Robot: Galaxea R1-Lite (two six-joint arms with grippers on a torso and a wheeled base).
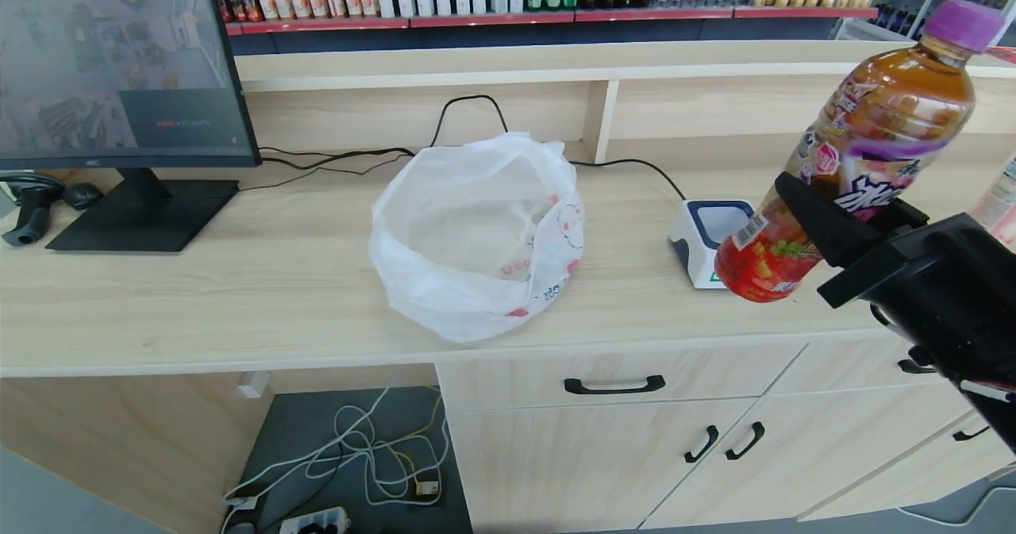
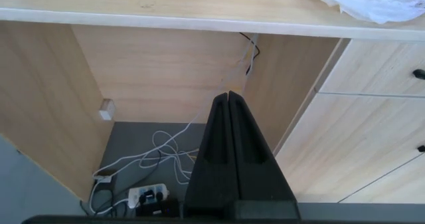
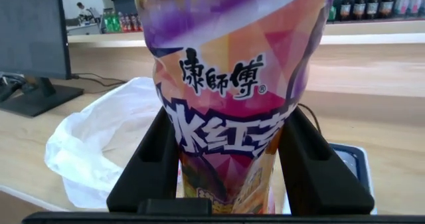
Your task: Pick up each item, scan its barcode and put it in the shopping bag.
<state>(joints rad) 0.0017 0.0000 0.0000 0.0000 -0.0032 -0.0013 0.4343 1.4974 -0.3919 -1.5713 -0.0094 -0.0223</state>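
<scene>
At the checkout bench, I count two drink bottles in play, one white shopping bag, one desktop scanner and one monitor. My right tool is clamped on one bottle across its label, one finger on each side. It holds the bottle in the air at the bench's right end. The bottle is tilted, purple cap up and away from me, red base low and, from the head camera, overlapping the scanner's near right corner. A white barcode patch shows near the base, on the side toward the scanner. The right arm comes in from the right, its wrist just off the bench's front edge. The bag sits open and upright mid-bench, between monitor and scanner, apart from both. My left tool is pressed closed with nothing in it. It hangs below the bench's edge, facing the open recess where loose cables and one power strip lie on the floor.
</scene>
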